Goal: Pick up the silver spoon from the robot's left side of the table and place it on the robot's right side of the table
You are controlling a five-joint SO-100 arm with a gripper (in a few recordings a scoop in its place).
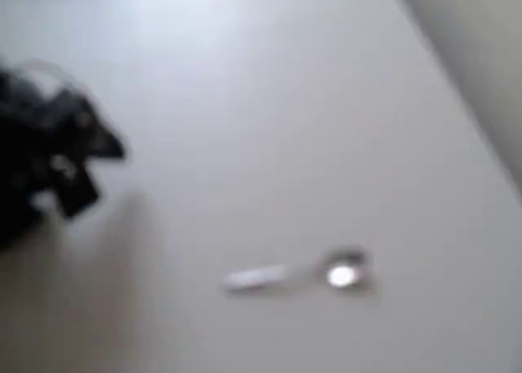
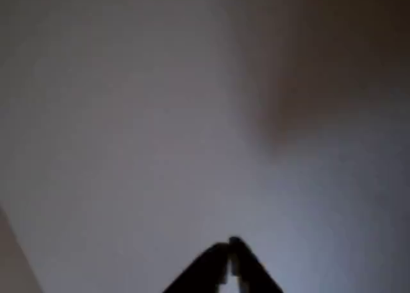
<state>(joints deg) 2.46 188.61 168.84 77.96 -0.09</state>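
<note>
In the wrist view I saw my gripper (image 2: pixel 230 245) clenched, fingertips together and holding nothing, well apart from the silver spoon (image 1: pixel 298 273) lying on the table (image 1: pixel 269 104).

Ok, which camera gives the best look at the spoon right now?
The overhead view. The silver spoon lies whole on the white table, bowl to the picture's right, handle to the left, though blurred. The wrist view offers bare surface beyond the closed pincer, nothing of the spoon.
</note>
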